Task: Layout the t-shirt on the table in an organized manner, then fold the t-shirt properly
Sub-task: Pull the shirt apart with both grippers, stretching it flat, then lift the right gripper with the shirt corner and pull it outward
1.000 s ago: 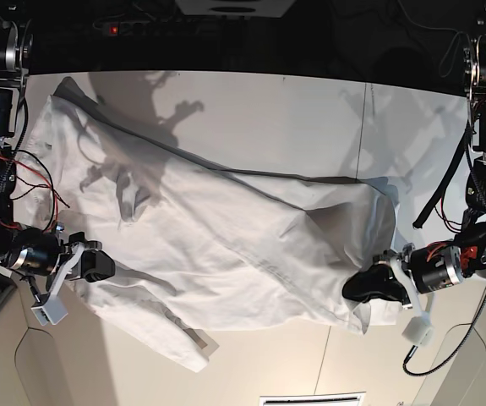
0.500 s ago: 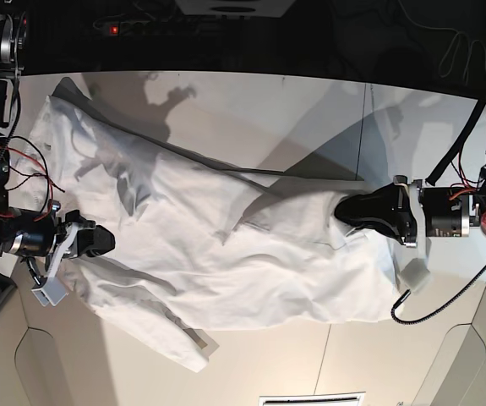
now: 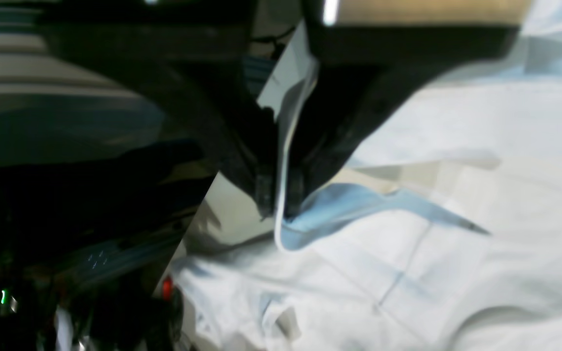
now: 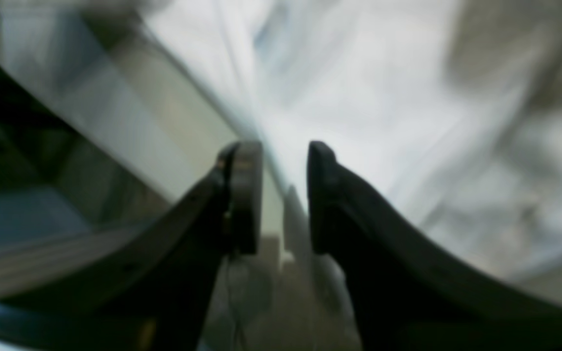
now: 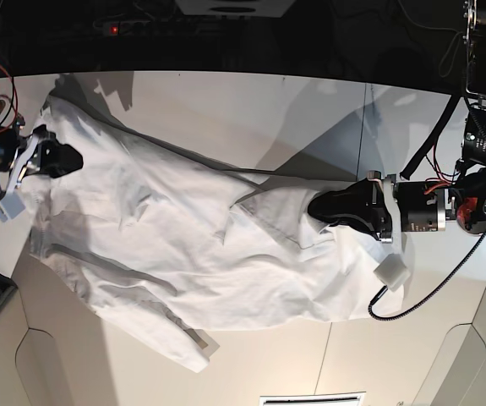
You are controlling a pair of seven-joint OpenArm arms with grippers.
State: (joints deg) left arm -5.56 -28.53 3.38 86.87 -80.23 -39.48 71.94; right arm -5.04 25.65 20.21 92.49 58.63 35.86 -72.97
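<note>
The white t-shirt (image 5: pixel 166 245) lies spread and wrinkled across the table (image 5: pixel 268 110), running from the far left toward the right. My left gripper (image 5: pixel 314 207) is shut on a raised fold of the shirt at the garment's right part. In the left wrist view the black fingers (image 3: pixel 261 185) pinch a thin edge of the t-shirt (image 3: pixel 456 243) between them at my left gripper (image 3: pixel 281 207). My right gripper (image 5: pixel 72 159) hovers over the shirt's far left end. Its jaws stand apart in the blurred right wrist view (image 4: pixel 285 195), above white fabric (image 4: pixel 359 73).
A thin dark seam line (image 5: pixel 361 135) crosses the table at the right. Rounded cut-outs (image 5: pixel 57 364) shape the near edge. A black cable (image 5: pixel 433 292) loops below the left arm. Dark equipment lines the far edge.
My right gripper has left the shirt's near left edge, moved up to its far left end, and opened. My left gripper has carried its fold further toward the middle.
</note>
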